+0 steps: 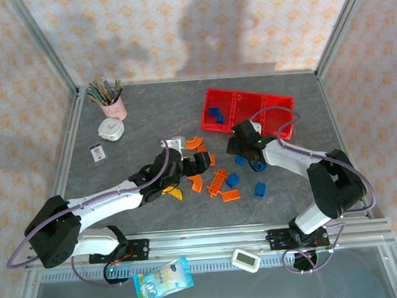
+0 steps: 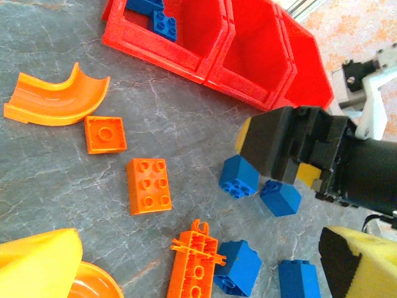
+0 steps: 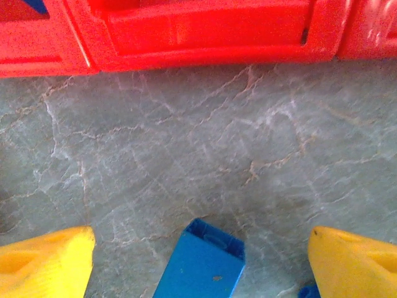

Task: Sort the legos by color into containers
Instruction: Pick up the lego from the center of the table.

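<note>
Binned just two blue legos (image 1: 215, 114) in the red tray (image 2: 155, 49), left other legos (image 2: 147, 185) strewn on the table (image 1: 148, 111), with right gripper (image 3: 200, 236) splayed empty.

We see a grey marbled table (image 1: 149, 118). At its far right sits the red tray (image 1: 235, 109). At the far left stands a pink cup (image 1: 114, 108), with a white round gadget (image 1: 111, 130) just near of it and a small card (image 1: 98, 152) nearer still. Across the middle lie loose orange legos (image 1: 196, 184), arches, plates and blocks, and to their right blue bricks (image 1: 260, 189), near the tray.
</note>
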### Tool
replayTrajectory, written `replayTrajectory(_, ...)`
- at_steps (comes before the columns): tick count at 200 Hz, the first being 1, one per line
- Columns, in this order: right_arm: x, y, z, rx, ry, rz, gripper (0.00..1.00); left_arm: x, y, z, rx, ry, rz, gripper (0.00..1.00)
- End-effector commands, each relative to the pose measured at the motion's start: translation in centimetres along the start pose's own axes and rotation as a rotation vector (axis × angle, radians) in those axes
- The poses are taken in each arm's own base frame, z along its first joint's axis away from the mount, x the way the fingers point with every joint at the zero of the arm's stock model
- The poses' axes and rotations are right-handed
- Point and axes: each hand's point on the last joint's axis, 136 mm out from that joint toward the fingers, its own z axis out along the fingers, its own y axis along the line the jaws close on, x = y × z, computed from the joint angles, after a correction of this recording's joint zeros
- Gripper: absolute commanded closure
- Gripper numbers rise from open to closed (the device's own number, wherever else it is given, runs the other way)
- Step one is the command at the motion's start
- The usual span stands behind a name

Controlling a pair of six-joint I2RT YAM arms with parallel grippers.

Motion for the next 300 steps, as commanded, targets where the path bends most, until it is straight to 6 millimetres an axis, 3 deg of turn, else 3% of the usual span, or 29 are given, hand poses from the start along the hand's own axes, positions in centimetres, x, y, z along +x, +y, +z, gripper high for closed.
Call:
replayTrajectory(1, 0.6, 0.8, 0.7, -0.016, -0.002, 0.03, 0.11, -0.7, -0.4, 0.2, 0.011, -0.05, -0.029, 0.01)
replayTrajectory(68, 1.9, 2.1, 2.1, 0.001, 0.017, 0.005, 0.21, -0.2, -0.2, 0.6, 0.006, -0.036, -0.033, 0.01)
replayTrajectory(89, 2.0, 3.0, 2.5, -0.005, 0.024, -0.015, 0.28, -0.2, -0.2, 0.6, 0.003, -0.039, -0.032, 0.01)
replayTrajectory(146, 2.0, 2.8, 3.4, 0.029, 0.014, -0.041, 0.47, -0.6, 0.5, 0.0, -0.008, -0.076, -0.056, 0.01)
replayTrajectory(220, 1.6, 3.2, 3.0, 0.011, 0.003, -0.077, 0.7, -0.8, 0.0, -0.1, 0.004, -0.08, -0.054, 0.01)
replayTrajectory(250, -0.1, 4.2, 1.5, -0.018, -0.032, -0.091, 0.72, -1.4, 0.0, -0.5, 0.0, -0.099, -0.045, 0.01)
replayTrajectory(300, -4.7, 7.7, 0.1, -0.07, -0.119, -0.111, 0.73, -3.5, 0.4, -1.2, -0.025, -0.143, -0.04, 0.01)
